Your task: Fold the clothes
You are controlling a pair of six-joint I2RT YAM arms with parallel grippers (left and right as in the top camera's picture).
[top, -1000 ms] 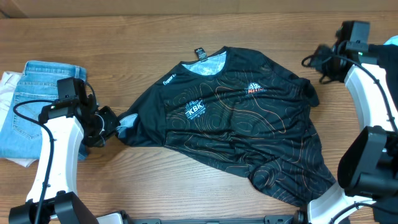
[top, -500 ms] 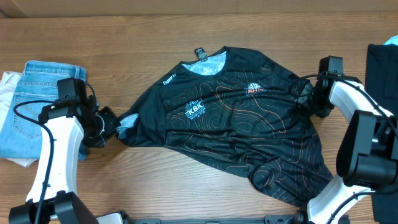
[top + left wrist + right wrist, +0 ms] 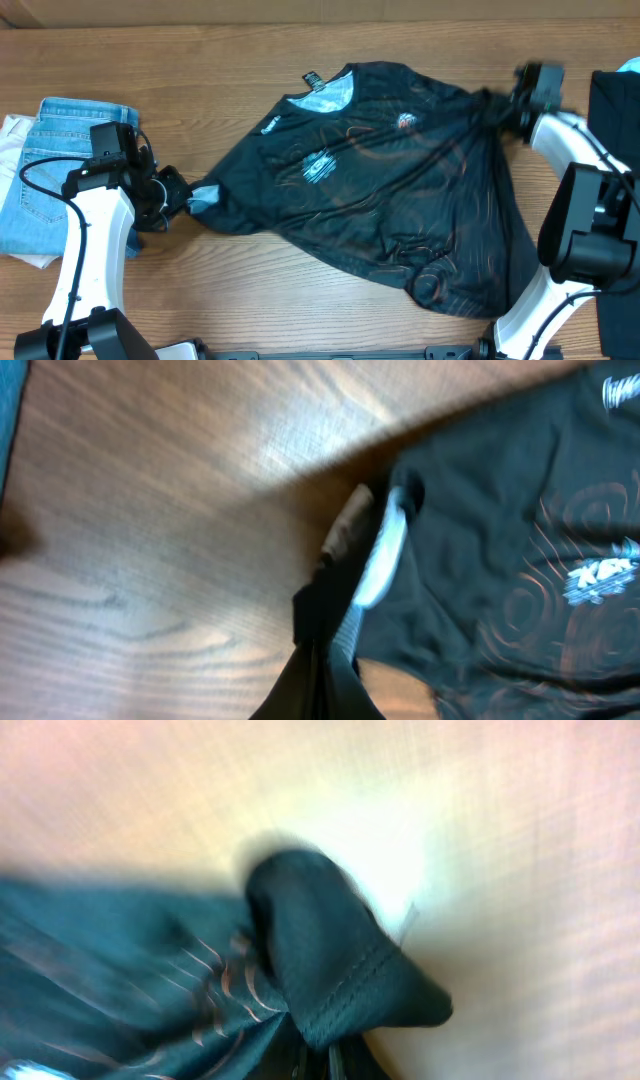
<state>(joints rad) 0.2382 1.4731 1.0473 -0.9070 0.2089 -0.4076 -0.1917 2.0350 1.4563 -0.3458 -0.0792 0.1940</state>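
The clothes, a black jersey with orange contour lines and white logos, lie stretched across the middle of the table. My left gripper is shut on the left sleeve, whose pale inner side shows. In the left wrist view the sleeve bunches just ahead of the left gripper. My right gripper is shut on the right sleeve at the far right, pulling the fabric taut. The right wrist view shows a stitched fold of the jersey pinched in the right gripper.
Light-blue jeans lie folded at the left edge on a white cloth, close behind my left arm. A dark item sits at the right edge beside my right arm. Bare wood table runs along the front.
My right gripper has shut on the right sleeve and drawn it up, stretching and shifting the jersey. The left gripper has stayed put, still holding its sleeve.
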